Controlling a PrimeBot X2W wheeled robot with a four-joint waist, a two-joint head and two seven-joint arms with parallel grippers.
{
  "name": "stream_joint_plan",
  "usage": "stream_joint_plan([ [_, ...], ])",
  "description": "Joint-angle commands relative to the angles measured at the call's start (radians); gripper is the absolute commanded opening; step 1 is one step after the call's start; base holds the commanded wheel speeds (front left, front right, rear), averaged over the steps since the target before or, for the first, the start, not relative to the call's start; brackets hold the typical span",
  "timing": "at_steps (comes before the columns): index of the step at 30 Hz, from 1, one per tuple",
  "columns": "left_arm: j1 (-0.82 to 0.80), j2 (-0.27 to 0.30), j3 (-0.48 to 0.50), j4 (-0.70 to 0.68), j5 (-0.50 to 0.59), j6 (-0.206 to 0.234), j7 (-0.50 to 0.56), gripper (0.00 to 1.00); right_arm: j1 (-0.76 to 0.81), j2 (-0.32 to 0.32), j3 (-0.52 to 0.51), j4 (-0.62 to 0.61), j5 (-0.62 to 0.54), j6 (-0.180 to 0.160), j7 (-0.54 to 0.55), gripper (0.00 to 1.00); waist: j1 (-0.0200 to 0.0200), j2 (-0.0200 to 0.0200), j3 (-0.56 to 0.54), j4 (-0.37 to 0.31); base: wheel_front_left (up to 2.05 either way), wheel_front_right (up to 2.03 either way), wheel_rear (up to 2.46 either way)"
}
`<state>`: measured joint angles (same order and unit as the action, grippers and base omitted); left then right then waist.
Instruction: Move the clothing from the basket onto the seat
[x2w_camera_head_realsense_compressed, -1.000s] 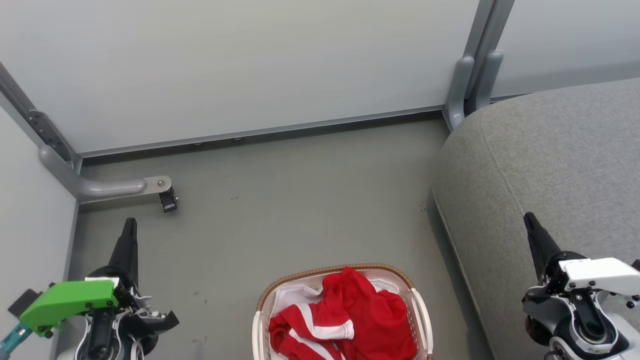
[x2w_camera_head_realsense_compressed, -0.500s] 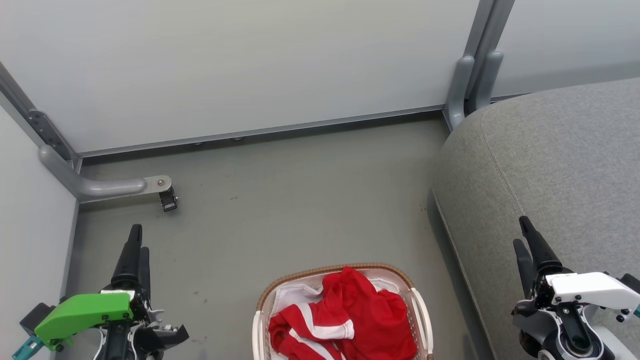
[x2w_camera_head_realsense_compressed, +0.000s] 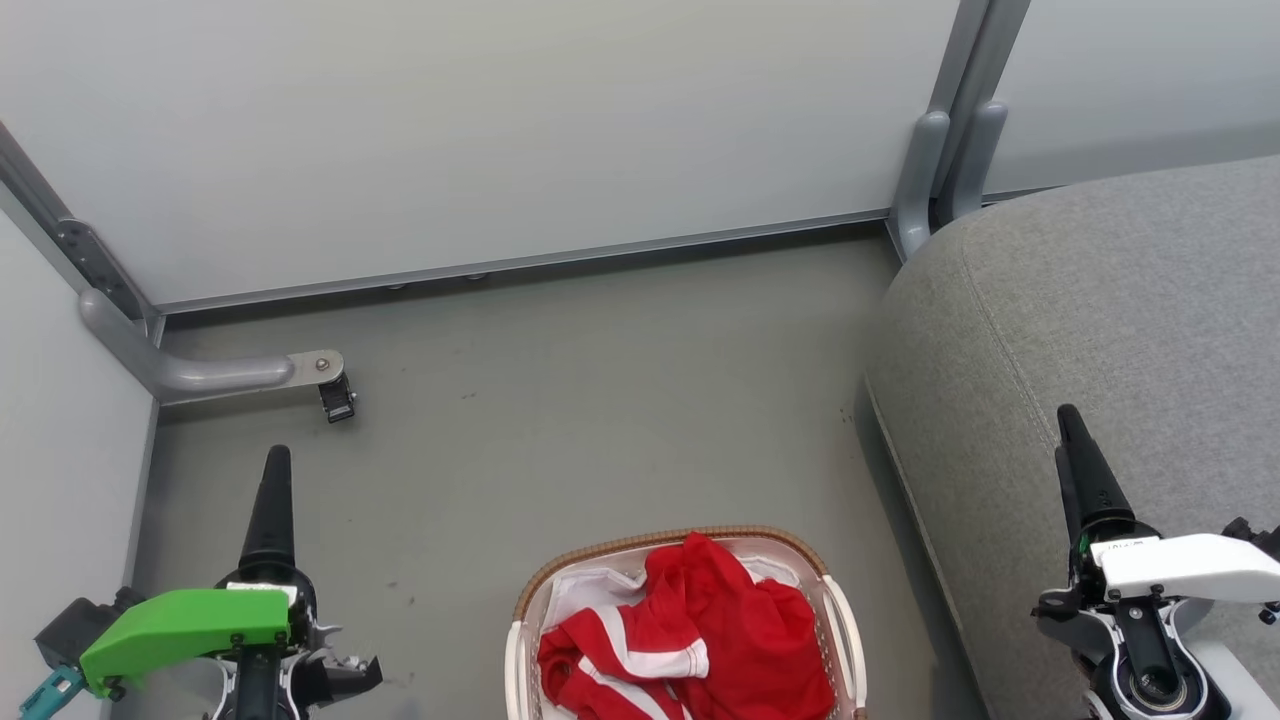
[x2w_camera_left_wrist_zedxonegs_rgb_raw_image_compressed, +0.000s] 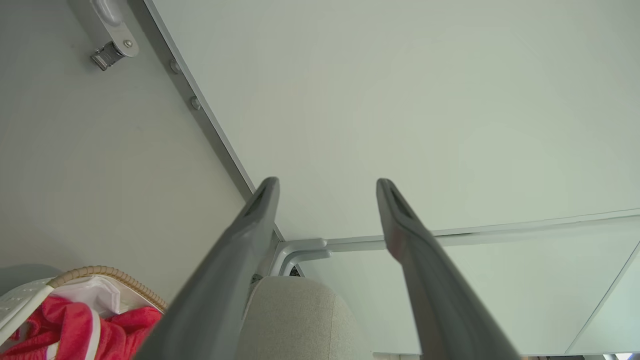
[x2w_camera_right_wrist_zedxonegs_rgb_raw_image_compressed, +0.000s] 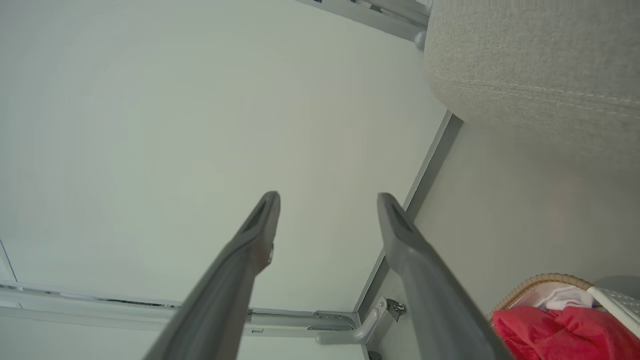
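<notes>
- The left gripper (x2w_camera_left_wrist_zedxonegs_rgb_raw_image_compressed: 327, 185) is hanging over the floor (x2w_camera_head_realsense_compressed: 600, 400) at the near left. Its two dark fingers are standing spread, with nothing between them, and are pointing toward the far wall (x2w_camera_head_realsense_compressed: 550, 130).
- The right gripper (x2w_camera_right_wrist_zedxonegs_rgb_raw_image_compressed: 327, 200) is hanging at the near right, in front of the grey seat (x2w_camera_head_realsense_compressed: 1100, 320) in the head view. Its two fingers are likewise standing apart and gripping nothing, and are pointing far.
- Between the two grippers, at the near middle, one basket (x2w_camera_head_realsense_compressed: 690, 535) is sitting on the floor, well apart from both.
- The basket's rounded far end is facing the wall and its sides are running back toward the near edge, so its long axis is appearing to lie near to far. Its near end is being cut off by the picture's edge.
- The red clothing (x2w_camera_head_realsense_compressed: 740, 640) is lying inside the basket as one crumpled heap, rising a little over the far rim. Its white stripes are running slantwise at the left side. How many garments are making up the heap cannot be told.
- A white cloth (x2w_camera_head_realsense_compressed: 590, 590) is showing beneath the heap at the far left of the basket.
- One seat is filling the right side, just right of the basket, with nothing lying on its visible part.
</notes>
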<state>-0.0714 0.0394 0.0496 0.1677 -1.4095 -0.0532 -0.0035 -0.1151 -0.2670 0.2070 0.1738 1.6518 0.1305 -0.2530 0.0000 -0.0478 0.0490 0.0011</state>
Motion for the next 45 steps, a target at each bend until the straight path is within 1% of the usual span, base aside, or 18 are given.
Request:
stream_joint_plan([
  [1,-0.002,0.005,-0.005,-0.02,0.039,-0.009,-0.012,1.0,-0.005,-0.002,-0.023,-0.023,-0.053,0.0,-0.003,1.0,0.0,-0.0001,0.0,0.0,0.0,0.0,0.0],
  [8,0.007,0.006,-0.02,-0.041,0.165,-0.011,-0.039,1.0,0.006,0.021,-0.054,-0.054,-0.232,0.0,-0.004,1.0,0.0,-0.0001,0.0,0.001,0.0,0.0,0.0],
  [16,0.017,0.007,-0.044,-0.067,0.326,-0.006,-0.067,1.0,0.019,0.045,-0.076,-0.086,-0.407,0.0,-0.004,1.0,0.0,-0.0001,0.002,0.002,0.0,0.0,0.0],
  [19,0.021,0.007,-0.062,-0.074,0.415,-0.01,-0.076,1.0,0.025,0.054,-0.083,-0.094,-0.463,0.0,-0.005,1.0,0.0,-0.0001,0.003,0.003,0.0,0.0,0.0],
  [35,0.05,0.009,-0.111,-0.087,0.725,0.006,-0.125,1.0,0.049,0.097,-0.123,-0.112,-0.768,0.0,-0.007,1.0,0.0,-0.0001,0.005,0.005,0.0,0.0,0.0],
  [39,0.057,0.01,-0.118,-0.084,0.8,0.007,-0.135,1.0,0.054,0.106,-0.131,-0.109,-0.834,0.0,-0.007,1.0,0.0,-0.0001,0.005,0.007,0.0,0.0,0.0],
  [45,0.069,0.01,-0.119,-0.073,0.879,0.007,-0.152,1.0,0.062,0.119,-0.132,-0.089,-0.931,0.0,-0.008,1.0,0.0,-0.0001,0.003,0.008,0.0,0.0,0.0],
])
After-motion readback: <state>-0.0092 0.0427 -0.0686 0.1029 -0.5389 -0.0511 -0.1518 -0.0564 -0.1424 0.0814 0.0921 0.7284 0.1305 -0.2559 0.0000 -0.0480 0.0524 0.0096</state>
